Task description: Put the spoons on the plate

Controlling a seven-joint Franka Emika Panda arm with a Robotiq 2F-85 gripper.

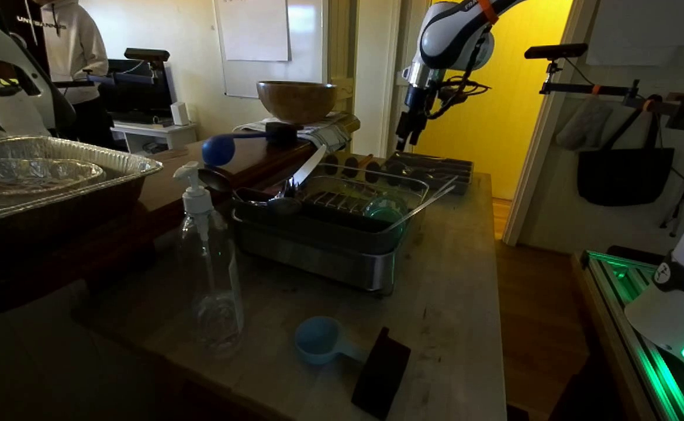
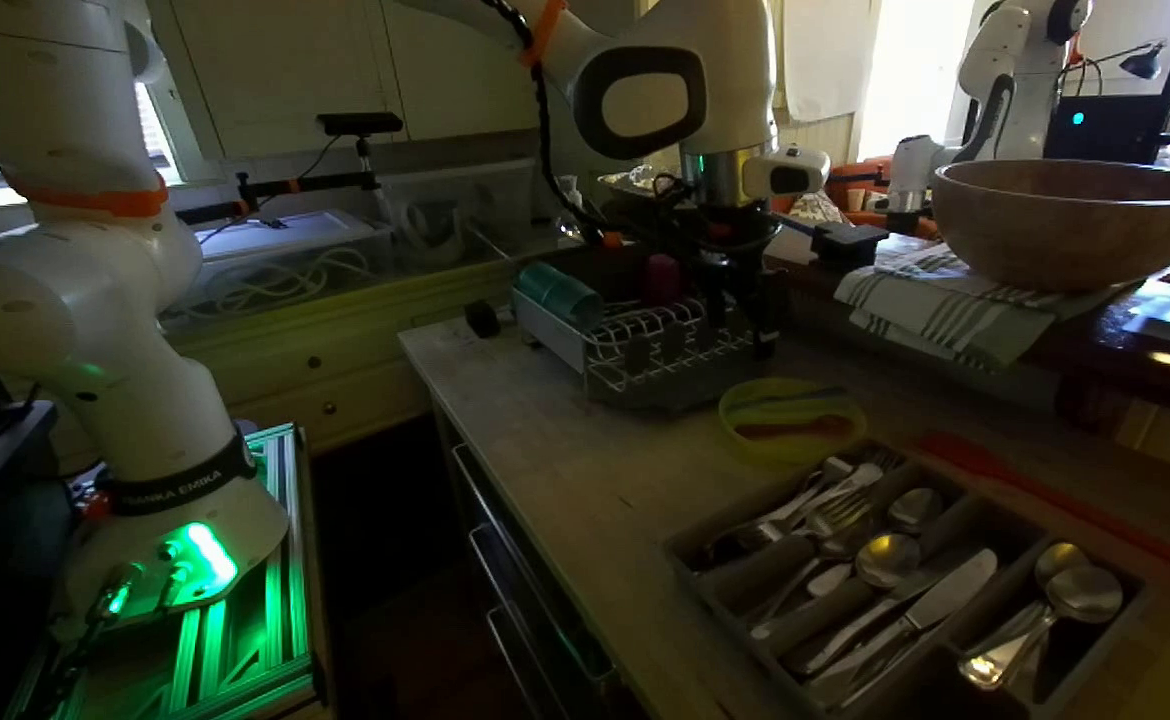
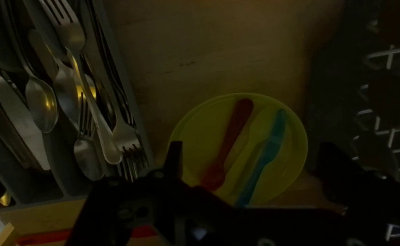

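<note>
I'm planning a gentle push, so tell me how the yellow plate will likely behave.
The plate looks like thin plastic, so it's probably light. Being wide and low, it would likely slide rather than tip. The red spoon and blue utensil lying on it might shift.

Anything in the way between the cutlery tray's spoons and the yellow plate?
Yes: in the wrist view, forks and the tray's side wall lie between one silver spoon and the yellow plate. Past that wall, nothing visible blocks the way; lifting should probably clear both.
</note>
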